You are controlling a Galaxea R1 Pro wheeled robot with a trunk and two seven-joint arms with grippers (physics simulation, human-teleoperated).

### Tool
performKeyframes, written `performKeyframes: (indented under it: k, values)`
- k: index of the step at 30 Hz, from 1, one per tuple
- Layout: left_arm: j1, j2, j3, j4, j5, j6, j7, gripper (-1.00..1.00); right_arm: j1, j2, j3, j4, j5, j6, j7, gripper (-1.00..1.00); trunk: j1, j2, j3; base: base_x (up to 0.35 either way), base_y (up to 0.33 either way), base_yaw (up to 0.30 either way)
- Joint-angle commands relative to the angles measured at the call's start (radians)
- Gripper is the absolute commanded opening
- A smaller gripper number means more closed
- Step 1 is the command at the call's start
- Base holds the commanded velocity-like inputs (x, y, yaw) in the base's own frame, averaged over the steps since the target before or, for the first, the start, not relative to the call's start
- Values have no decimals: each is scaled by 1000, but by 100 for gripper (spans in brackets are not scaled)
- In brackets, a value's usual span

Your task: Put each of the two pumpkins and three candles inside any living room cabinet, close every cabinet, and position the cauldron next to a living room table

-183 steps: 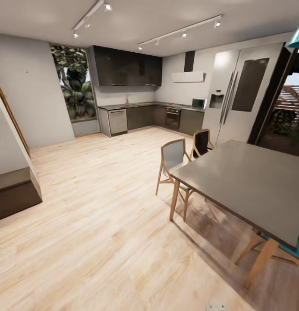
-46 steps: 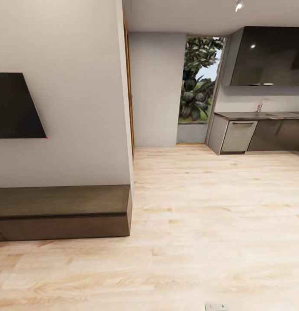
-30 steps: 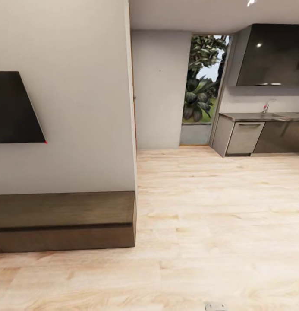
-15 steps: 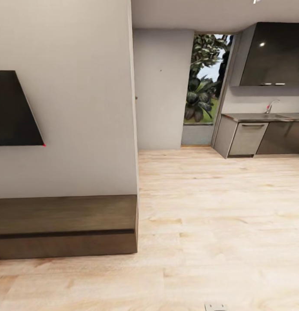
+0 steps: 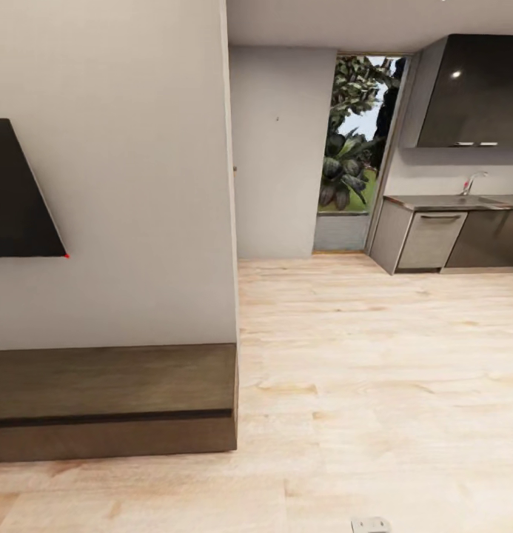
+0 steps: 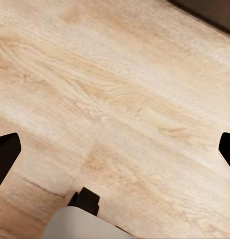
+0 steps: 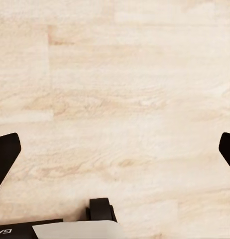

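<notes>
Cabinet [image 5: 112, 400] sits shut below your wall-mounted TV [image 5: 19, 196]; left gripper [image 6: 115, 144] and right gripper [image 7: 115, 147] spread wide, empty, over floor [image 5: 374, 385].

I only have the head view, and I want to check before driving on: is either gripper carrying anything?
Observer: No. The left gripper is open, fingers wide apart, nothing between them.
Operator: And the right?
Observer: The right gripper is open and empty too.
Operator: What lies beneath them?
Observer: Pale wood floor under both. The left wrist view also catches a dark edge in one corner; I cannot tell what it is.
</notes>
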Motion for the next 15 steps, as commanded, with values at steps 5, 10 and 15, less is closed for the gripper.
performKeyframes:
  k: [5,10,15]
  values:
    - [-1,7,-3,-9,4,1,-2,100,0,-2,6,-2,1,8,-7,100,0,-1,-1,74,7,0]
    - [-17,15,-10,-149,2,61,-4,100,0,-2,6,2,0,-4,-8,100,0,-1,-1,5,0,0]
    - [-28,49,-6,-413,7,368,-5,100,0,-2,6,6,0,-59,-8,100,0,-1,-1,0,0,0]
